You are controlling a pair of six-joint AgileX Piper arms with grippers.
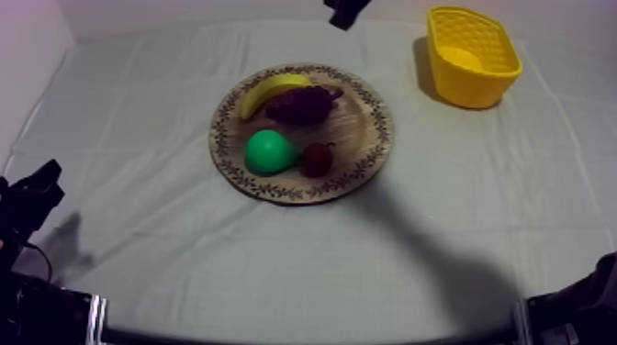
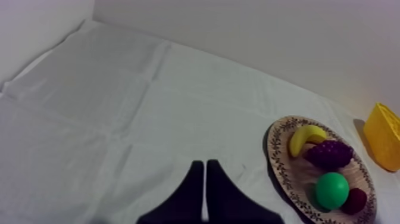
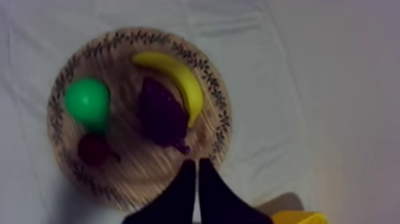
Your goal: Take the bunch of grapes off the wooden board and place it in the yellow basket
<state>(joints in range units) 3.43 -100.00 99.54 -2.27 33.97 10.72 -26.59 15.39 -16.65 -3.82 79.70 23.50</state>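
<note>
The dark purple bunch of grapes [image 1: 301,104] lies on the round wooden board [image 1: 220,138], touching the banana [image 1: 271,91]. The yellow basket [image 1: 470,55] stands at the table's far right. My right arm [image 1: 346,11] comes in above the board's far side. In the right wrist view, my right gripper [image 3: 196,173] is shut on nothing and hovers over the board's rim [image 3: 55,119], a short way from the grapes [image 3: 162,113]. My left gripper [image 2: 205,173], a shut wedge, rests low at the left [image 1: 41,183], far from the board [image 2: 275,146] and the grapes [image 2: 328,154].
A green pear [image 1: 269,152] and a small red fruit [image 1: 318,159] sit on the board's near half. The banana [image 3: 172,80] curves along the grapes' far side. The basket [image 2: 383,137] holds nothing that I can see. Bare cloth separates board and basket.
</note>
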